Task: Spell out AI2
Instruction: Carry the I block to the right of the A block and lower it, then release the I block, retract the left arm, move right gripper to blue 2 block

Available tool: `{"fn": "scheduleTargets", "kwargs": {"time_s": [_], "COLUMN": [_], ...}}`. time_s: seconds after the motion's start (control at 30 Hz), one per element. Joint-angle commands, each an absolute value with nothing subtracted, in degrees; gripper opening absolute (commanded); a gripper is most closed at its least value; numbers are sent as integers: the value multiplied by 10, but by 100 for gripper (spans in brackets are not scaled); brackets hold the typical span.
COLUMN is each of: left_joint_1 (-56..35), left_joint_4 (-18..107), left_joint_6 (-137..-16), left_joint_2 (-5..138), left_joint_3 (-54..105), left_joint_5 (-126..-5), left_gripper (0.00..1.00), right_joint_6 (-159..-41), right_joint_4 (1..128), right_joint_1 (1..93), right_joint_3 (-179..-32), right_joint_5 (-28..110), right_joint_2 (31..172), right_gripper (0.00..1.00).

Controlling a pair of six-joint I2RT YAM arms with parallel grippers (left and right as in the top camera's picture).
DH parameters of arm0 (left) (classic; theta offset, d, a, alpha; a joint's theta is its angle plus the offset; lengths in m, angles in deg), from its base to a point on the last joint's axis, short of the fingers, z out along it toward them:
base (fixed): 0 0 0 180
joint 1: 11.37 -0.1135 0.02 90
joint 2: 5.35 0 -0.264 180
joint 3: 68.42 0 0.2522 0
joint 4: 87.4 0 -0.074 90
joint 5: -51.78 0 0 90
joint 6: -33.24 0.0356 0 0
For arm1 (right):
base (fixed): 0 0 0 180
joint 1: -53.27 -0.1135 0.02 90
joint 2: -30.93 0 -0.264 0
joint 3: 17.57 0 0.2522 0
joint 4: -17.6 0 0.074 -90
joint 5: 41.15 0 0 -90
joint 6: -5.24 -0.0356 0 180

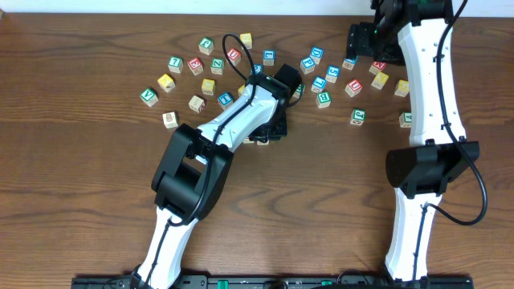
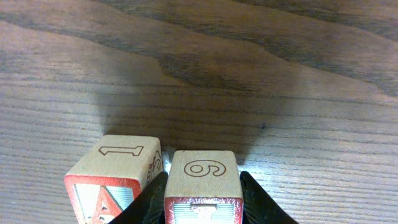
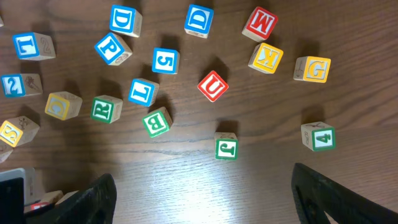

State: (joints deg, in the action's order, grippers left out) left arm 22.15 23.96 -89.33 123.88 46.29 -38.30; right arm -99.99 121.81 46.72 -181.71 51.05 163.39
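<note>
Left gripper (image 2: 203, 208) clamps what is probably the I cube (image 2: 203, 174), just right of the A cube (image 2: 114, 171). On release its finger (image 2: 151, 200) could shove A askew. Beyond, the 2 cube (image 3: 12, 84) sits among scattered cubes (image 3: 165, 60). Right gripper (image 3: 214, 199) hovers wide, empty.

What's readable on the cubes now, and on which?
"A": red-framed cube, front
"1": its top
"6" or "9": held cube, top
"M": red M cube
"U": red U cube
"K": yellow K cube
"G": yellow G cube
"D": two blue D cubes
"P": blue P cube
"5": blue 5 cube
"L": blue L cube
"R": green R cube
"B": green B cube
"J": green J cube
"4": green 4 cube
Left-edge cubes, overhead view: unclear.
</note>
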Motion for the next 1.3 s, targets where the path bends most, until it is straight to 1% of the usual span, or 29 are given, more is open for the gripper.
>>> {"fn": "scheduleTargets", "kwargs": {"time_s": [0.0,0.3,0.57,0.63,0.83,1.07,1.27], "left_joint_1": [221,221,221,221,221,211,173], "left_joint_4": [239,243,248,251,248,234,228], "left_joint_6": [-856,-834,-886,-886,-885,-851,-840], "left_joint_2": [1251,1251,1251,1251,1249,1220,1148], "left_joint_3": [448,448,448,448,459,498,517], "left_joint_5": [-386,-386,-392,-393,-393,-393,-393], "left_gripper": [31,30,32,40,51,52,51], "right_joint_6": [-992,-992,-992,-992,-992,-992,-992], "right_joint_4": [1220,1220,1220,1220,1220,1220,1220], "right_joint_1": [469,469,469,469,469,469,467], "right_joint_3": [-1827,-1827,-1827,-1827,-1827,-1827,-1827], "right_joint_5": [515,515,515,515,515,515,512], "right_joint_2": [1621,1621,1621,1621,1621,1621,1621], "right_gripper": [85,85,85,85,86,86,86]}}
